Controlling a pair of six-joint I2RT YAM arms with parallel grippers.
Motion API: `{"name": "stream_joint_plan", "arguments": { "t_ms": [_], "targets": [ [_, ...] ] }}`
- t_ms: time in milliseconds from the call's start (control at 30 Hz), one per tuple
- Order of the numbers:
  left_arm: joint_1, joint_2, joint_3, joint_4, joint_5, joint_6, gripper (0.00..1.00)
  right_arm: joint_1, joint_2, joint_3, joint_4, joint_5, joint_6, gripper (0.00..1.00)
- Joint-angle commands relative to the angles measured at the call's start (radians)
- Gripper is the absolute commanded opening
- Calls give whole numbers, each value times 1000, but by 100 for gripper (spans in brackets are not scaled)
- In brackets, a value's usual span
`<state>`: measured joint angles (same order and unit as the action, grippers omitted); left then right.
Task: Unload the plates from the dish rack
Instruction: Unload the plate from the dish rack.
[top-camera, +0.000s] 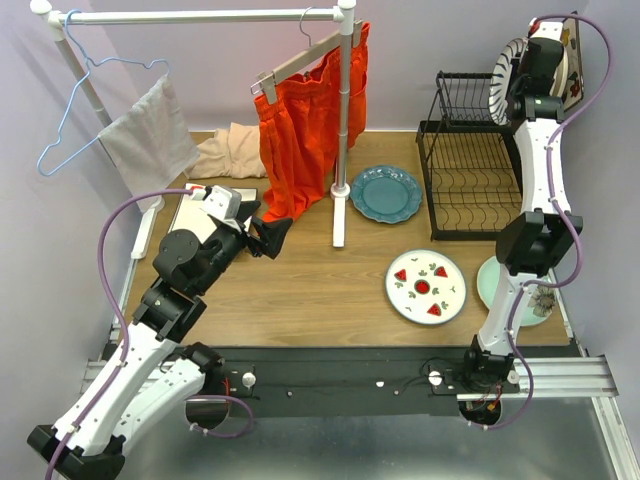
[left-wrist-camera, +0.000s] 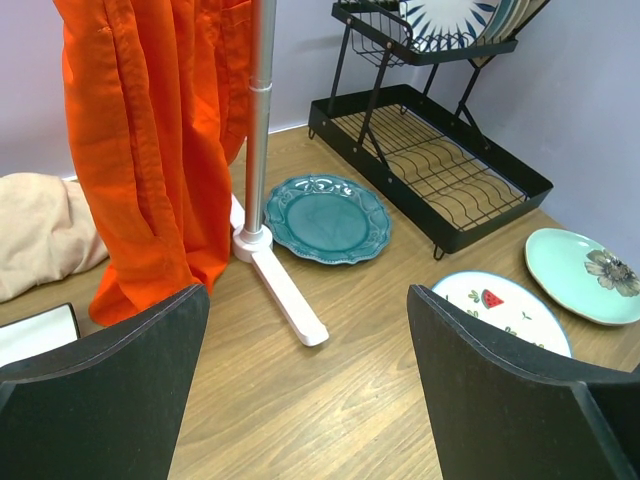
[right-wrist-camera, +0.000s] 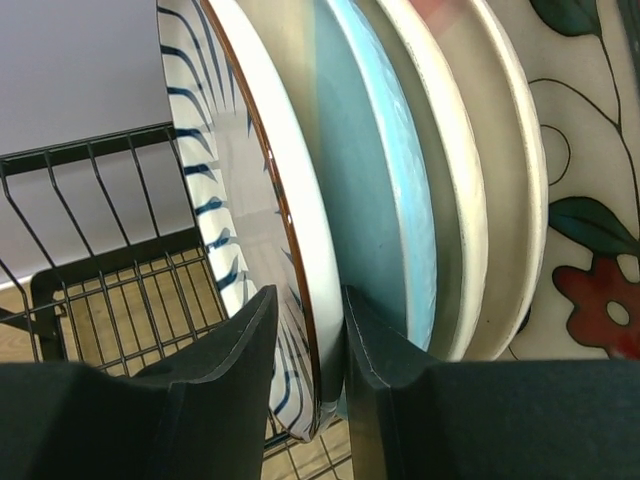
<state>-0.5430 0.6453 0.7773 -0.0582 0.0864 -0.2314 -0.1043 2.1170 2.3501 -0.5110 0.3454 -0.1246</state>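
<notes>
The right claw (right-wrist-camera: 308, 300) is closing on the round white plate with blue stripes and a brown rim (right-wrist-camera: 225, 200). One black finger lies by each face of the lower edge, and a gap still shows at the left one. This plate stands on edge, its faces turned sideways to the claw, and it is the outermost of the stack.

Pressed close behind the inner finger stands a round light-blue plate (right-wrist-camera: 375, 200), then a cream round plate (right-wrist-camera: 450, 220). Farthest from the claw is a square white plate with red flowers and green leaves (right-wrist-camera: 590, 200). All of them sit in the slotted upper shelf of the black wire dish rack (right-wrist-camera: 90, 160), whose flat grid base lies below and beyond the claw.

The plate probably has to leave edgewise, upward along its own plane, so it clears the light-blue one.

The right arm is at the outermost plate, while the left claw (left-wrist-camera: 307, 295) is well away over the wooden table, released and empty.
</notes>
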Motion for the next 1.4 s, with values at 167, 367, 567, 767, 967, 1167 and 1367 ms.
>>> {"name": "stream_joint_plan", "arguments": {
  "t_ms": [167, 367, 567, 767, 967, 1167, 1367],
  "targets": [
    [8, -4, 13, -12, -4, 15, 89, -2, 23, -54, 95, -80, -44, 38],
    [8, -13, 10, -11, -4, 14, 90, -3, 35, -35, 111, -129, -37, 36],
    [8, -16, 11, -9, 6, 12, 90, -3, 28, -29, 126, -125, -59, 20],
    [8, -22, 8, -9, 6, 12, 90, -3, -34, -101, 201, -89, -115, 1],
    [8, -19, 8, -8, 10, 10, 90, -2, -68, -117, 270, -93, -153, 1],
    [8, -18, 8, -8, 6, 10, 90, -2, -69, -58, 296, -46, -153, 1],
    [8, -15, 7, -8, 9, 9, 90, -2, -109, -12, 302, -59, -89, 1]
  ]
}}
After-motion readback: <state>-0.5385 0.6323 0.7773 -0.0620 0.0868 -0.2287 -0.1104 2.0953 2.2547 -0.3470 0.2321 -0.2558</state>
